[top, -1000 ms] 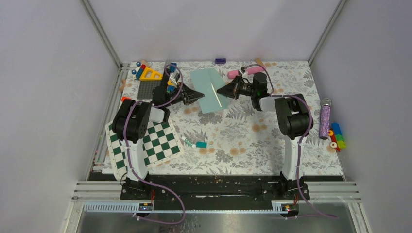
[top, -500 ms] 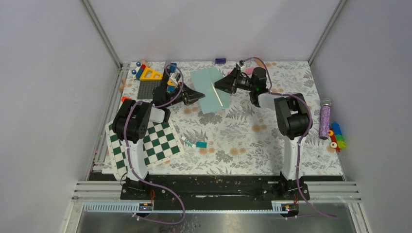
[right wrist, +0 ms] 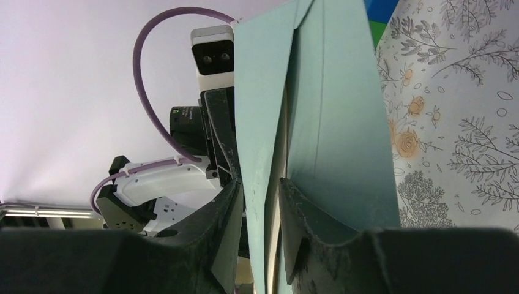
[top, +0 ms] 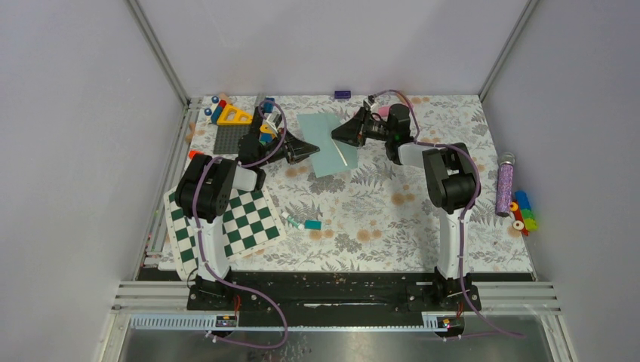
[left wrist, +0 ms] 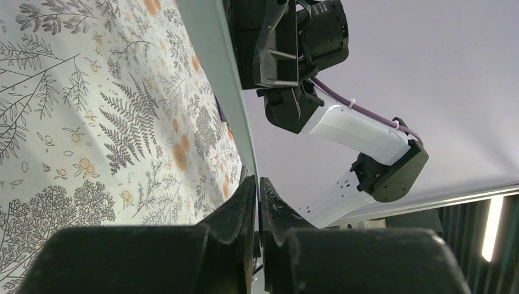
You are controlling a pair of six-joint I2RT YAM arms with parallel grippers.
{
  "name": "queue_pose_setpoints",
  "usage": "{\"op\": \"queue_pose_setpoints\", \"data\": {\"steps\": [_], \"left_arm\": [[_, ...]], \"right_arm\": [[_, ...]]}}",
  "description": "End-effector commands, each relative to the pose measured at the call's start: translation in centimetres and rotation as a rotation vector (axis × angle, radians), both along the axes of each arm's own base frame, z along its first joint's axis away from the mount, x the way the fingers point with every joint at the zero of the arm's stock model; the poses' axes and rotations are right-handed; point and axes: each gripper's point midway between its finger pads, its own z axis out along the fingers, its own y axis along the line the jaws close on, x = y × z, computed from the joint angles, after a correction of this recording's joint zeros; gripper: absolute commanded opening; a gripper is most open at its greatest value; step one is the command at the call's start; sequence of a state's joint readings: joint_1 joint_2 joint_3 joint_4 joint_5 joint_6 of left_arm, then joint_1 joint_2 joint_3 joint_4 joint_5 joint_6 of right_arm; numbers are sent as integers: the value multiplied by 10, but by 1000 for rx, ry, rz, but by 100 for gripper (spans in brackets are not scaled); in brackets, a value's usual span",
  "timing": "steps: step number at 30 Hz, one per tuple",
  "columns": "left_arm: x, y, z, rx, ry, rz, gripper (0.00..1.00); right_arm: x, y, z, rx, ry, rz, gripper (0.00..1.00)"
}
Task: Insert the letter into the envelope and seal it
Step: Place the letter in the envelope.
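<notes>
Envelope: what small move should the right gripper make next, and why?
Probably close the right gripper on the raised flap. Its jaws stand open astride that edge of the envelope, the left gripper pinches the opposite edge, and the letter shows as a pale strip tucked inside.

The envelope (top: 323,143) lies near the table's (top: 392,226) far edge, midway along; the left gripper (top: 312,149) is at its left side, the right gripper (top: 337,136) at its right; a checkerboard (top: 226,222) lies toward the near left corner; a small block (top: 312,225) lies just right of it.
</notes>
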State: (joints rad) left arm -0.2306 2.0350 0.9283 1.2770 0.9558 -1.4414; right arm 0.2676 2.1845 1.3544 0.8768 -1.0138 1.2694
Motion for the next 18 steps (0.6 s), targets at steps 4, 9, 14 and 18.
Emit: {"op": "queue_pose_setpoints", "data": {"steps": [4,9,14,18], "left_arm": [[-6,-1,25,-25,-107,-13,5],[-6,-1,24,-25,-107,-12,5],[-6,-1,23,-24,-107,-14,5],[-6,-1,21,-25,-102,-14,5]], "right_arm": [[-4,-2,15,4,-71,14,36],[-5,-4,15,-9,-69,11,36],[-6,-7,17,-24,-71,18,35],[-16,1,18,0,-43,71,33]]}}
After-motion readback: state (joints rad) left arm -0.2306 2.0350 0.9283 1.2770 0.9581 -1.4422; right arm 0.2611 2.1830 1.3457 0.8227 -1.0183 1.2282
